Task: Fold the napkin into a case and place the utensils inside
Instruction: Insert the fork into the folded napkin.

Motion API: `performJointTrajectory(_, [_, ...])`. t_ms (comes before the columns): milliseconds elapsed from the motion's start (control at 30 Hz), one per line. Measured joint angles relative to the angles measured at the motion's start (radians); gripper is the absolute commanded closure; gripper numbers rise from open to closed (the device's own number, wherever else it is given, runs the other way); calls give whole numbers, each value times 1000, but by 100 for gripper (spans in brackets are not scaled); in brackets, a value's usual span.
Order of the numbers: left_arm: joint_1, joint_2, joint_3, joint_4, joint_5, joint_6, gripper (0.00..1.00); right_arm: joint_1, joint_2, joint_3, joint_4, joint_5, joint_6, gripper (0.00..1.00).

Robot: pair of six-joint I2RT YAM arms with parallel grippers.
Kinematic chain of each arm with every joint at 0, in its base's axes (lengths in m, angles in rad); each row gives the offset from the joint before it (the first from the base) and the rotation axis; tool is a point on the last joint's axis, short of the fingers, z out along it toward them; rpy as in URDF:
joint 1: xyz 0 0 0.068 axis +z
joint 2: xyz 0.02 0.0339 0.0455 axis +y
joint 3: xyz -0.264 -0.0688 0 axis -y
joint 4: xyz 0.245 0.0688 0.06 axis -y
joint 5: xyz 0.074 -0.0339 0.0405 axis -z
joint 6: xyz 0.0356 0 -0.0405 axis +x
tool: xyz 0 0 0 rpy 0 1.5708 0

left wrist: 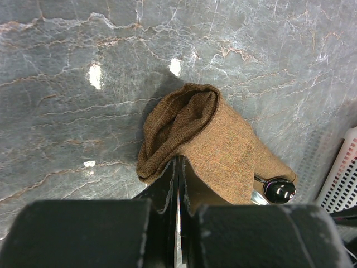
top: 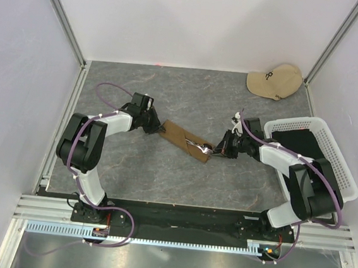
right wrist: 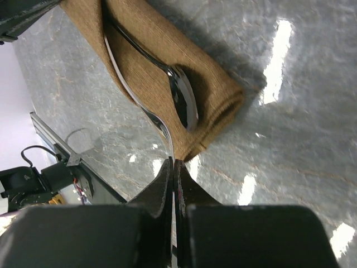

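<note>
Pale, bare walls (top: 196, 21) close in the cell on three sides, with aluminium posts (top: 60, 15) running down the corners at 11 and 1 o'clock. The floor of it is a grey, marble-veined worktop (top: 189, 97), glossy enough to throw back bright patches of lamp light in both wrist views. A black strip and a slotted metal rail (top: 176, 225) run along its 6 o'clock edge, where the two arms are bolted.

At 3 to 4 o'clock a white mesh basket (top: 294, 122) sits at the worktop's edge with black fabric (top: 305, 143) inside. A beige cap (top: 275, 80) lies in the 1 o'clock corner.

The left arm (top: 89, 144) reaches in from 7 o'clock, the right arm (top: 307, 184) from 5 o'clock, and they meet near the middle.

There the napkin (top: 180, 137) lies folded into a narrow olive-brown case, its length running from 10 o'clock to 4 o'clock. The left gripper (top: 156, 127) is at its 10 o'clock end, fingers fully together on an edge of the cloth and lifting it off the stone, so the fold gapes like a pocket. The right gripper (top: 214, 151) is at the 4 o'clock end.

The utensils (top: 198, 146) show at that end: a shiny spoon (right wrist: 183, 103) rests bowl-out on the cloth, and beside it a fork, seen edge-on, runs head-first from the fold into the right gripper's closed fingers, which pinch it.
</note>
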Motion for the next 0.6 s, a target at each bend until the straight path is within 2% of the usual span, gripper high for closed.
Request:
performJointTrajectory(533, [0,0,-15,26,6,0,98,71,169,85,130,-19,51,100])
performJointTrajectory(600, [0,0,-16,26,6,0,98,72,174,85,136,-18,59,95])
